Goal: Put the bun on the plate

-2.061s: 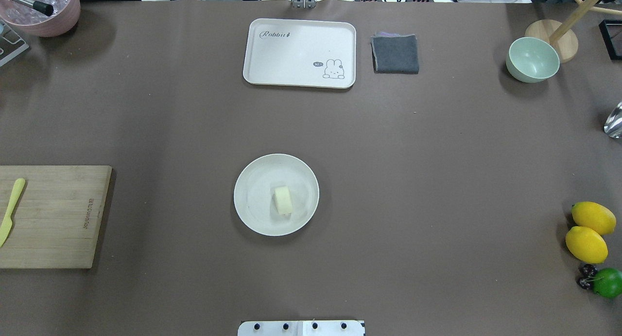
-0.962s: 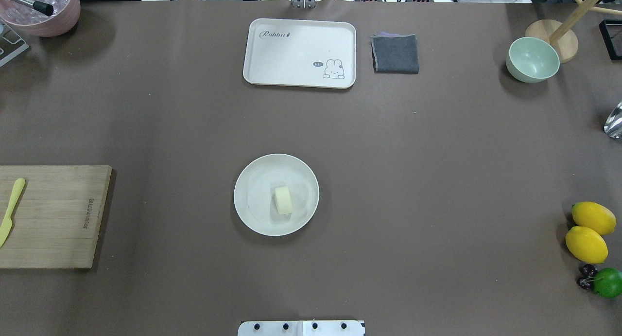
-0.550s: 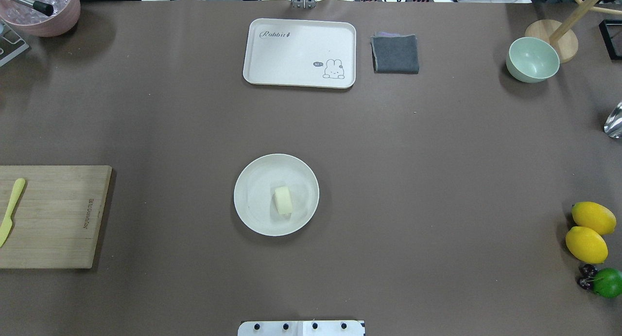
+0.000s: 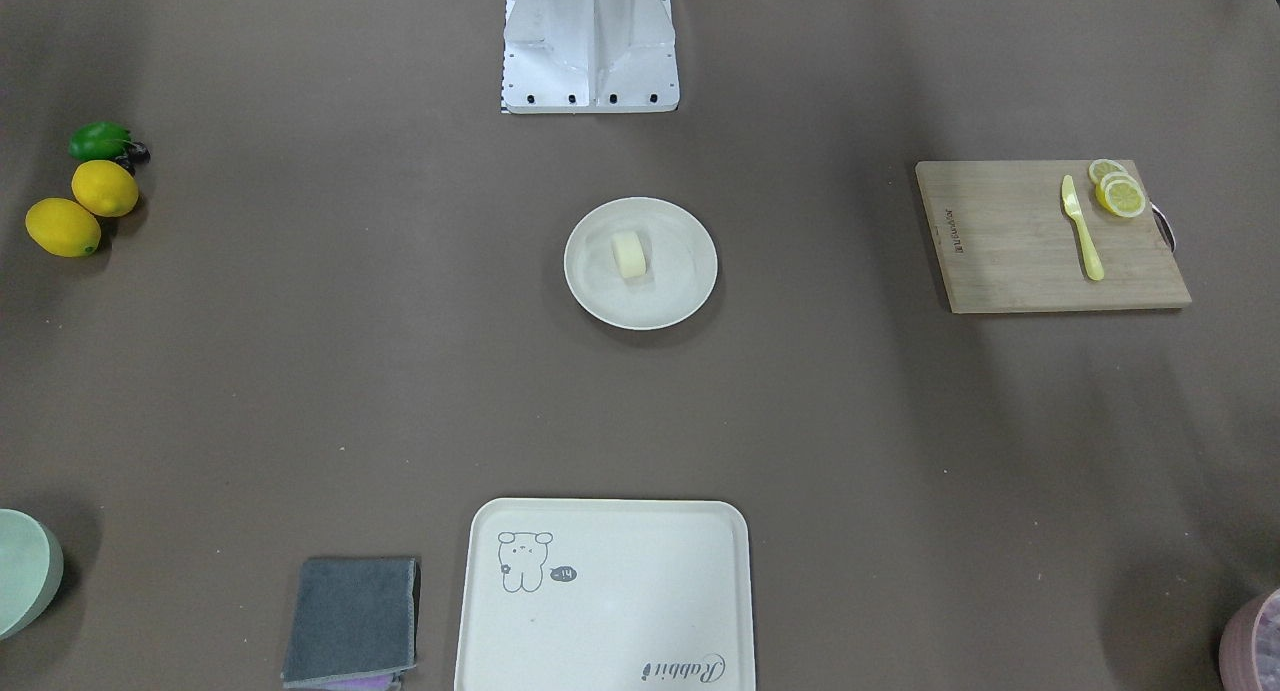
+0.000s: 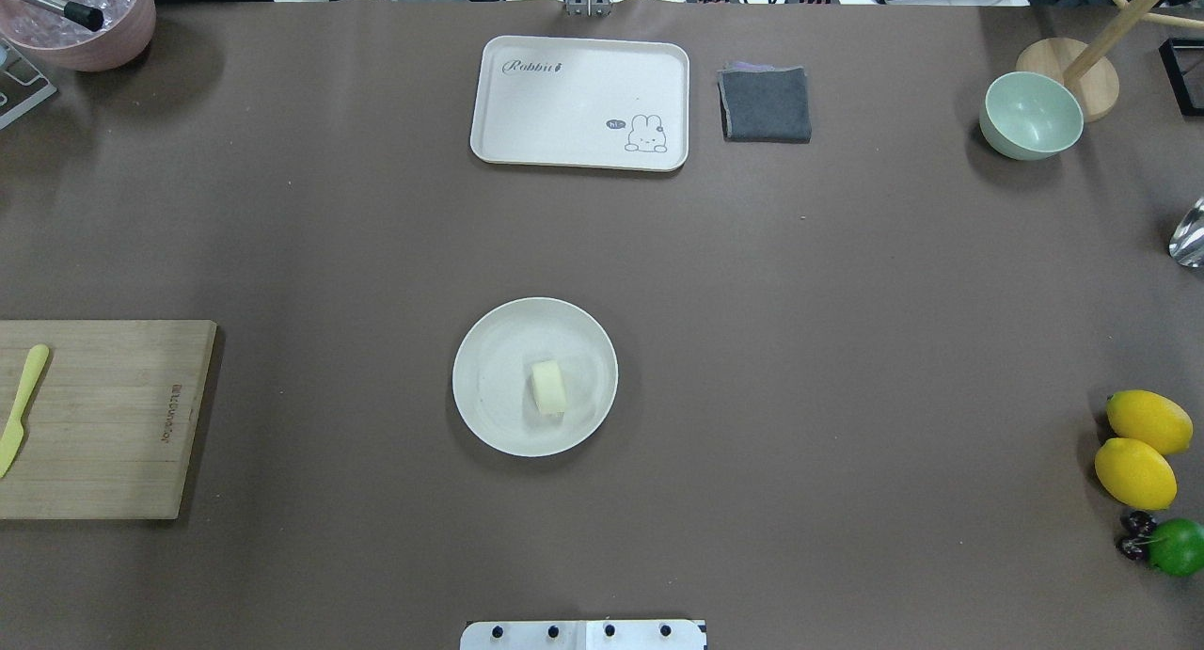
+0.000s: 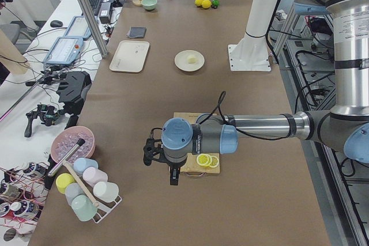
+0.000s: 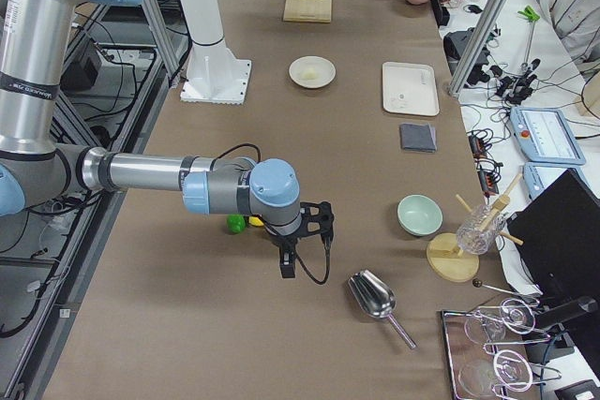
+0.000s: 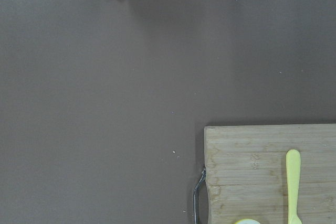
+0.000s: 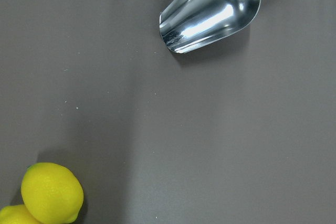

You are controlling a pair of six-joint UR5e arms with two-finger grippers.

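The bun (image 5: 548, 388), a small pale cream lump, lies on the round cream-white plate (image 5: 475, 377) in the middle of the table, a little right of the plate's centre. The front-facing view shows the same bun (image 4: 630, 254) on the plate (image 4: 590, 281). Neither arm reaches into these two views. My left gripper (image 6: 174, 177) hangs over the table's left end beside the cutting board, far from the plate. My right gripper (image 7: 289, 267) hangs over the right end near the lemons. Whether either one is open or shut I cannot tell.
A wooden cutting board (image 5: 103, 415) with a yellow knife (image 5: 21, 407) and lemon slices (image 4: 1120, 191) lies at the left. The rabbit tray (image 5: 579, 103), grey cloth (image 5: 765, 104) and green bowl (image 5: 1030, 116) stand at the back. Lemons (image 5: 1138, 448), a lime (image 5: 1176, 546) and a metal scoop (image 9: 212, 11) lie at the right.
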